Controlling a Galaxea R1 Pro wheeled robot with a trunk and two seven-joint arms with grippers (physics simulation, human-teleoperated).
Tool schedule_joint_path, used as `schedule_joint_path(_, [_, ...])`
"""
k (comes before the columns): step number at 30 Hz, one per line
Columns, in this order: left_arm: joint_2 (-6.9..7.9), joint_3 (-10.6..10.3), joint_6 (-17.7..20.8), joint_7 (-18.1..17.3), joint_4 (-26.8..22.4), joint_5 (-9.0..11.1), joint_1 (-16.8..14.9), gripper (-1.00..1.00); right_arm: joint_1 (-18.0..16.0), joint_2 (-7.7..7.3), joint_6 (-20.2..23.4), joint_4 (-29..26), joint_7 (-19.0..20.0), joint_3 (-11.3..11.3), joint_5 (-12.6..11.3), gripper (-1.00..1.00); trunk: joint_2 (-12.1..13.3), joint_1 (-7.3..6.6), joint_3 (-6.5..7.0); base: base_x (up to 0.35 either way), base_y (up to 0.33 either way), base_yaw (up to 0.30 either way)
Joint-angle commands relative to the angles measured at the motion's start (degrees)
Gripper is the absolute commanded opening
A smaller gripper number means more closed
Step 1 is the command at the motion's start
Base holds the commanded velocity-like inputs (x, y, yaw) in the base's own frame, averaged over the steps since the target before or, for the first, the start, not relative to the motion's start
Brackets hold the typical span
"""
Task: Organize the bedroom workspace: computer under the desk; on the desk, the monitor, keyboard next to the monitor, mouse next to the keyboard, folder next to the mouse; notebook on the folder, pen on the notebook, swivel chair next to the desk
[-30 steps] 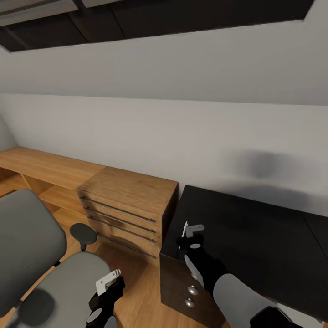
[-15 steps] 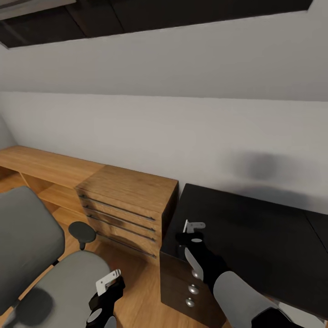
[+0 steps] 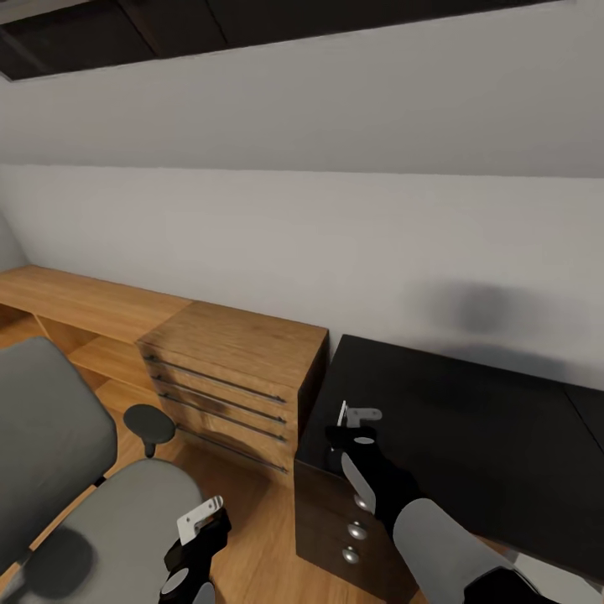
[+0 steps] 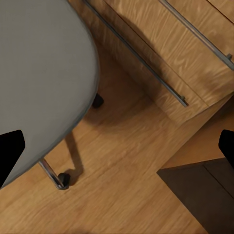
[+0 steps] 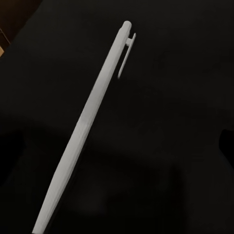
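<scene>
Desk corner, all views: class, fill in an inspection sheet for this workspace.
Surface: desk, glossy black top, bare where visible.
Job's things: pen, white, against the black top; swivel chair, beside the wooden chest of drawers.
Clutter: nothing seen.
Grippers: left gripper open over the chair seat's edge; right gripper above the desk corner by the pen, opening unclear.
Cables: nothing seen.
Surroundings: low wooden shelving, wooden floor, plain grey wall.
</scene>
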Motion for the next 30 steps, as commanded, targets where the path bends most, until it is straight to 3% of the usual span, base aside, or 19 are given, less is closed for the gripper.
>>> schedule_joint_path(1, [0.02, -0.12, 0.25, 0.38, -0.08, 0.17, -0.03, 1.0, -0.04, 0.0, 0.31, -0.05, -0.45, 0.21, -0.24, 1.0, -0.46, 0.23, -0.25, 0.0, 0.0, 0.0])
schedule_joint_path(5, [-0.04, -0.15, 0.25, 0.38, -0.04, 0.17, -0.03, 1.0, -0.04, 0.0, 0.33, -0.03, -0.49, 0.26, -0.22, 1.0, -2.06, 1.11, -0.97, 0.0, 0.0, 0.0])
schedule_joint_path(10, [-0.81, -0.51, 0.01, 0.62, 1.58, 0.31, -0.03, 1.0, 0.0, 0.0, 1.95, -1.65, -1.31, -1.36, -0.77, 1.0, -2.05, 1.1, -0.96, 0.0, 0.0, 0.0])
schedule_joint_path(16, [-1.26, -0.43, 0.04, 0.49, 2.44, -0.04, -0.03, 1.0, -0.01, 0.0, 0.9, -2.97, -0.39, 0.52, -0.04, 1.0, -2.05, 1.1, -0.96, 0.0, 0.0, 0.0])
schedule_joint_path(30, [-1.3, -0.42, -0.01, 0.55, 2.6, -0.18, -0.03, 1.0, -0.01, 0.0, -1.16, -3.76, -0.26, 0.64, 0.0, 1.0, -2.05, 1.1, -0.96, 0.0, 0.0, 0.0])
